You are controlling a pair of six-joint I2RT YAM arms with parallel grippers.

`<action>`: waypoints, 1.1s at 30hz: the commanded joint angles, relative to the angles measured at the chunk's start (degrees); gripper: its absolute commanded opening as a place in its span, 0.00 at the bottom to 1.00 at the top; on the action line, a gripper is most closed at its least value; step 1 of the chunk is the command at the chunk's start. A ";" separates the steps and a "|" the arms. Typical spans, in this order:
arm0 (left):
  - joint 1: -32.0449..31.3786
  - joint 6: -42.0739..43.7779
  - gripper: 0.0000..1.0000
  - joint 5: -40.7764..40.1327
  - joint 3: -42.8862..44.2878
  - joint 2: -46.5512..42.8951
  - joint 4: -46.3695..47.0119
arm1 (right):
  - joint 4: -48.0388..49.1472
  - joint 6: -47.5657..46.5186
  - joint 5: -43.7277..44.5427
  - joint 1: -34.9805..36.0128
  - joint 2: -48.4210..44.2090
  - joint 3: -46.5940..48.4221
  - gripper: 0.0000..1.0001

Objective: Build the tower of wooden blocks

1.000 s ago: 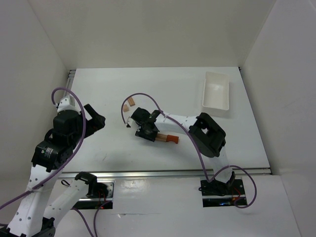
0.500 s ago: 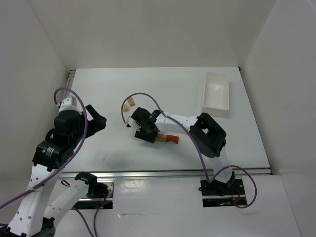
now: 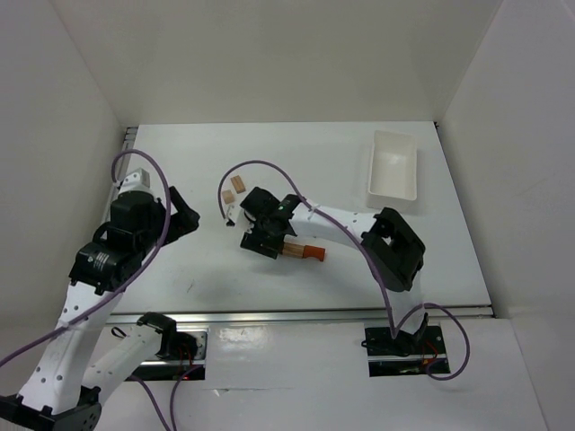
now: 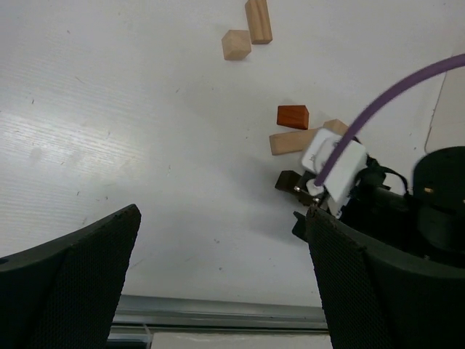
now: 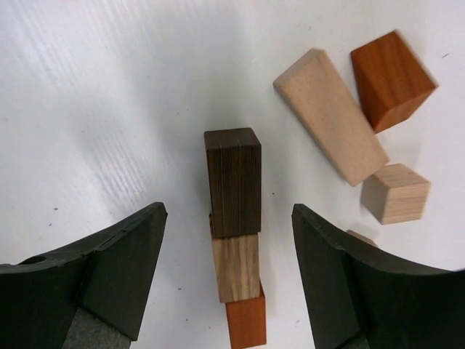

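Since the earlier frame the right gripper (image 5: 231,214) has spread its jaws wider and its elbow has swung out to the right, while the left arm has crept a bit toward the middle of the worktop (image 3: 449,256). Right now the right gripper is let go. There's a clear gap on both sides, and it's just straddling a run of three pieces without touching any of them. The run is a dark brown block (image 5: 232,185), then a light tan block (image 5: 236,267), then a reddish-orange block (image 5: 245,321), all butted end to end around the middle of the worktop. From above, that run looks to me like it's lying flat rather than standing, but I wouldn't swear to it. The left gripper (image 4: 221,218) hangs over the left side, jaws wide apart and nothing in them. Loose stuff still waiting includes a tan bar (image 5: 330,127), a reddish-orange wedge (image 5: 392,76) and a tan cube (image 5: 396,193), all just beside the run. A short tan bar (image 4: 258,20) and a small tan block (image 4: 236,45) sit a little farther off, on the far-left side of the right gripper. The white tray (image 3: 370,171) sits far right, well apart from everything. My read is roughly three pieces placed and at least five to go, so we're not even halfway.
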 commanded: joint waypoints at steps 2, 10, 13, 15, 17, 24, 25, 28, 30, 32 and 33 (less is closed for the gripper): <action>0.30 1.61 1.00 0.27 2.09 3.24 1.58 | 5.00 -2.68 -3.42 0.01 -8.73 0.42 0.80; 0.30 1.09 1.00 -0.78 5.34 11.77 0.89 | 20.63 3.28 -8.95 -6.83 -20.69 -8.10 0.99; 0.30 1.09 1.00 -0.53 6.04 15.89 0.88 | 21.44 6.28 -14.15 -13.16 -22.81 -9.34 1.00; 0.30 1.61 1.00 0.53 6.04 17.83 2.37 | 20.48 7.16 -12.76 -15.28 -22.29 -9.87 1.00; 0.30 2.14 1.00 1.06 6.04 20.64 2.99 | 19.25 4.81 -12.22 -16.33 -21.06 -9.87 1.00; -2.42 3.28 1.00 1.06 6.57 25.48 7.02 | 27.14 -4.35 -14.32 -19.68 -18.86 -15.75 0.94; -2.42 3.28 1.00 0.54 6.57 26.01 7.03 | 27.67 -4.35 -15.46 -20.37 -18.86 -15.76 0.94; -3.04 3.28 1.00 -0.51 7.09 27.59 6.51 | 27.68 -5.92 -17.57 -20.38 -17.63 -14.96 0.88; -3.04 3.28 1.00 -0.52 7.10 28.21 6.50 | 28.72 -8.03 -18.10 -20.38 -17.11 -16.28 0.88; -3.56 3.81 1.00 -0.52 7.10 28.21 7.03 | 30.49 -9.70 -18.89 -20.38 -16.40 -18.30 0.85; -3.57 3.81 1.00 -0.52 7.10 28.21 7.03 | 31.10 -11.19 -18.90 -20.38 -15.88 -19.00 0.85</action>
